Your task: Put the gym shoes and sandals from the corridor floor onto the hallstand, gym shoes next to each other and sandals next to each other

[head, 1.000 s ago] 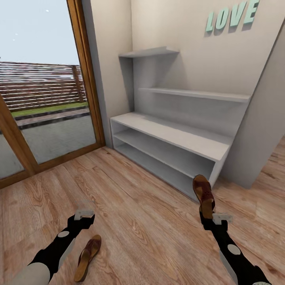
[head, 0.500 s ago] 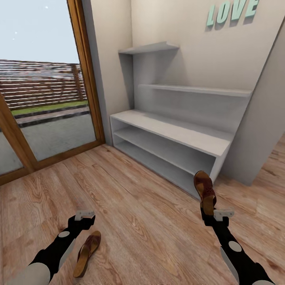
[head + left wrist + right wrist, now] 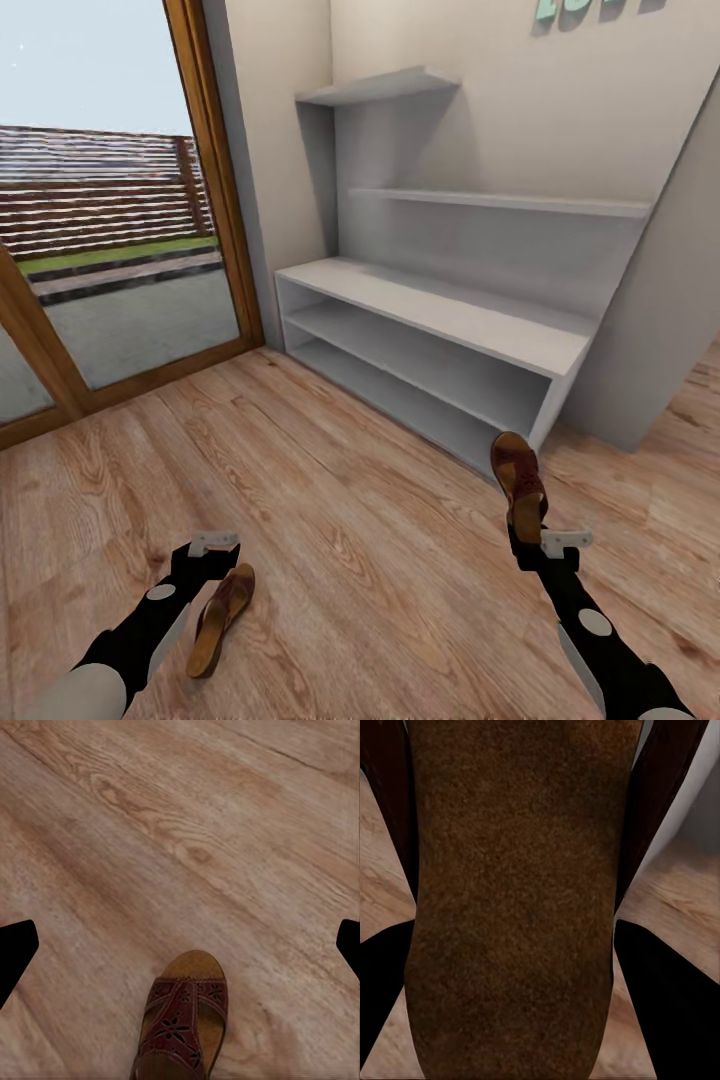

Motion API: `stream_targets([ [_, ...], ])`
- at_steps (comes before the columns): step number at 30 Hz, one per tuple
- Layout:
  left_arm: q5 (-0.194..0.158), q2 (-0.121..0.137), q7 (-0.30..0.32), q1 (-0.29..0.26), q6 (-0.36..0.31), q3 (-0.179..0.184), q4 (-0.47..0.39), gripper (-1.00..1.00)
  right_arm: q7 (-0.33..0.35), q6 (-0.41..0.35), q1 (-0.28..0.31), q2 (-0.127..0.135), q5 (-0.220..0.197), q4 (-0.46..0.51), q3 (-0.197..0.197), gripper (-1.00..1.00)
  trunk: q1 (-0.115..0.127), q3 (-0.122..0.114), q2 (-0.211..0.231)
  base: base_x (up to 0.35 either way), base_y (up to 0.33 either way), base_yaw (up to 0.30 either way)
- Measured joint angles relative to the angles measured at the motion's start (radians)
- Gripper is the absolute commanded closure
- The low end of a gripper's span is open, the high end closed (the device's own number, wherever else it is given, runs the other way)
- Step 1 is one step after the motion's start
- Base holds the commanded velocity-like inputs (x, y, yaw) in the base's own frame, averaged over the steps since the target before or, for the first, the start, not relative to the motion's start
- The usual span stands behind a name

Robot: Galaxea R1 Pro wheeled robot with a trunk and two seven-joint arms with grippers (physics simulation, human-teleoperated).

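Sandal (image 3: 518, 483) clamped heel-down in right pincer (image 3: 528, 532), toe up toward rack (image 3: 430, 315) just ahead; second sandal (image 3: 221, 618) flat on floor (image 3: 350, 520) beside left pincer (image 3: 210, 552), spread wide, long axis along arm; left arm nearer

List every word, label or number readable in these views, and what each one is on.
Mint-green wall letters above the hallstand: cut off by the head view's top edge, only their lower parts show; not readable.
Sandal on the floor, sandal in the right gripper: no readable marking on either.
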State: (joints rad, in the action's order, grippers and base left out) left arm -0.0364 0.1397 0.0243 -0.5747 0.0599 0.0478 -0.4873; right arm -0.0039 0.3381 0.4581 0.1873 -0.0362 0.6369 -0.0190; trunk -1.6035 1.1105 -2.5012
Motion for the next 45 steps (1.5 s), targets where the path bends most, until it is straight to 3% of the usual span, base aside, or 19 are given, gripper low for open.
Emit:
stream_targets([
  [8, 0.002, -0.001, 0.0, 0.0, 0.003, 0.004, 0.0, -1.0, 0.005, 0.0, 0.0, 0.017, -0.003, 0.044, -0.022, 1.0, -0.003, 0.029, -0.002, 0.0, 0.0, 0.0],
  [13, 0.002, -0.001, -0.001, 0.0, 0.004, 0.005, -0.001, -1.0, 0.042, -0.012, 0.0, 0.013, -0.001, 0.197, -0.027, 1.0, -0.003, 0.029, -0.002, 0.0, 0.0, 0.0],
  [14, 0.002, -0.001, -0.001, 0.0, 0.004, 0.005, -0.001, -1.0, 0.088, -0.044, 0.0, 0.011, 0.001, 0.255, -0.025, 1.0, -0.003, 0.029, -0.002, 0.0, 0.0, 0.0],
  [15, 0.002, 0.0, -0.001, 0.0, 0.004, 0.005, -0.001, -1.0, 0.168, -0.136, 0.0, 0.01, 0.0, 0.317, -0.025, 1.0, -0.003, 0.029, -0.002, 0.0, 0.0, 0.0],
  [17, 0.002, 0.0, -0.001, 0.0, 0.004, 0.005, -0.001, -1.0, 0.23, -0.224, 0.0, 0.008, -0.002, 0.355, -0.026, 1.0, -0.003, 0.029, -0.002, 0.0, 0.0, 0.0],
  [19, 0.002, 0.0, -0.002, 0.0, 0.004, 0.005, -0.001, -1.0, 0.364, -0.403, 0.001, 0.007, -0.002, 0.421, -0.027, 1.0, -0.003, 0.029, -0.002, 0.0, 0.0, 0.0],
  [22, 0.002, 0.0, -0.003, 0.0, 0.004, 0.005, -0.001, -1.0, 0.513, -0.606, 0.0, 0.008, -0.005, 0.506, -0.03, 1.0, -0.003, 0.029, -0.002, 0.0, 0.0, 0.0],
  [27, 0.002, -0.001, -0.006, 0.0, 0.004, 0.005, 0.0, -1.0, 0.604, -0.785, 0.0, 0.008, -0.011, 0.7, -0.031, 1.0, -0.003, 0.029, -0.002, 0.0, 0.0, 0.0],
  [31, 0.002, -0.002, -0.007, 0.0, 0.005, 0.005, 0.0, -1.0, 0.616, -0.827, 0.0, -0.002, -0.009, 0.784, -0.029, 1.0, -0.003, 0.029, -0.002, 0.0, 0.0, 0.0],
  [35, 0.002, -0.002, -0.007, 0.0, 0.006, 0.004, 0.0, -1.0, 0.619, -0.843, 0.0, -0.061, -0.043, 0.811, -0.028, 1.0, -0.003, 0.029, -0.002, 0.0, 0.0, 0.0],
  [36, 0.002, -0.001, -0.007, 0.0, 0.006, 0.003, -0.001, -1.0, 0.621, -0.846, 0.0, -0.092, -0.057, 0.808, -0.027, 1.0, -0.003, 0.029, -0.002, 0.0, 0.0, 0.0],
  [40, 0.002, -0.001, -0.007, 0.0, 0.006, 0.001, -0.001, -1.0, 0.621, -0.842, 0.0, -0.111, -0.054, 0.807, -0.022, 1.0, -0.003, 0.029, -0.002, 0.0, 0.0, 0.0],
  [41, 0.002, -0.001, -0.007, 0.0, 0.006, -0.001, -0.001, -1.0, 0.621, -0.843, 0.0, -0.126, -0.056, 0.806, -0.02, 1.0, -0.003, 0.029, -0.002, 0.0, 0.0, 0.0],
  [45, 0.002, 0.002, -0.008, 0.0, 0.006, -0.005, -0.001, -1.0, 0.621, -0.842, 0.0, -0.132, -0.054, 0.806, -0.02, 1.0, -0.003, 0.029, -0.002, 0.0, 0.0, 0.0],
])
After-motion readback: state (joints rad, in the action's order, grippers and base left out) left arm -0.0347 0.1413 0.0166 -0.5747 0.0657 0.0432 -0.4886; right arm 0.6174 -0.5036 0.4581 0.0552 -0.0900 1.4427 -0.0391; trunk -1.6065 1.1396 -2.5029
